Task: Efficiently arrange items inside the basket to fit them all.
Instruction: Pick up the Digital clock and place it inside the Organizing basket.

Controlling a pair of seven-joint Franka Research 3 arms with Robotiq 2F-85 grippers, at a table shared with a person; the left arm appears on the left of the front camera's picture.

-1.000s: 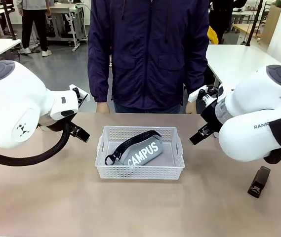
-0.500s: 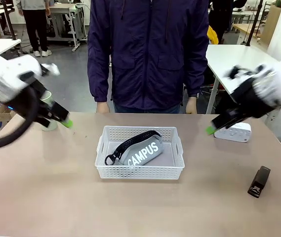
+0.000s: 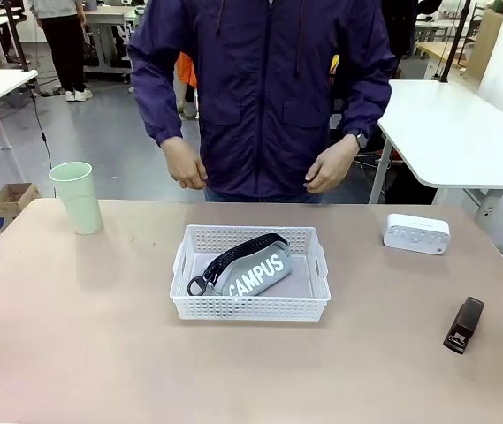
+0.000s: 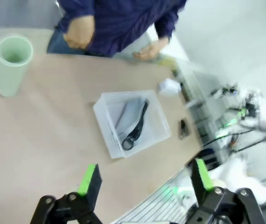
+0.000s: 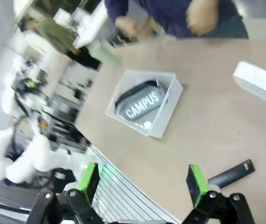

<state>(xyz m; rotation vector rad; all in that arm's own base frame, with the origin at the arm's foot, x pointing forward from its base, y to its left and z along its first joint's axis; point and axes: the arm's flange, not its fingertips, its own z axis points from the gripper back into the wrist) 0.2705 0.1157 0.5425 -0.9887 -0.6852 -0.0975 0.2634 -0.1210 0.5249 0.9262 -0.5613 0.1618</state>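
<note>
Checking the front view: the white basket (image 3: 249, 309) sits mid-tabletop (image 3: 101, 353), and the grey CAMPUS pouch (image 3: 255, 269) lies slantwise across its floor, taking up most of it. The pale green cup (image 3: 77, 196) stands upright near the far left corner, the small white box (image 3: 417, 233) sits near the far edge toward the right, and the black stapler (image 3: 463, 324) lies by the right edge toward the near corner. All three are outside the basket and well apart. The person's hands (image 3: 183, 163) hang at the far edge, holding nothing. Risk: with the pouch slanted, little floor is free, so adding the box or cup without straightening it would likely leave something perched above the rim. Left wrist view: the left gripper (image 4: 145, 177) hangs high over the table, jaws spread wide with nothing between them, cup (image 4: 13, 63) and basket (image 4: 107, 123) far below. Risk: the cup looks light and tall, and an off-centre close could tip it or push it off the left edge. Right wrist view: the right gripper (image 5: 143, 181) is likewise fully spread and empty, stapler (image 5: 228, 174) below, box (image 5: 258, 82) beyond. Risk: the stapler lies low near the right edge, and a shallow grasp may skid it off. Both arms converging on the basket could also clash with each other or with the person's hands.
</note>
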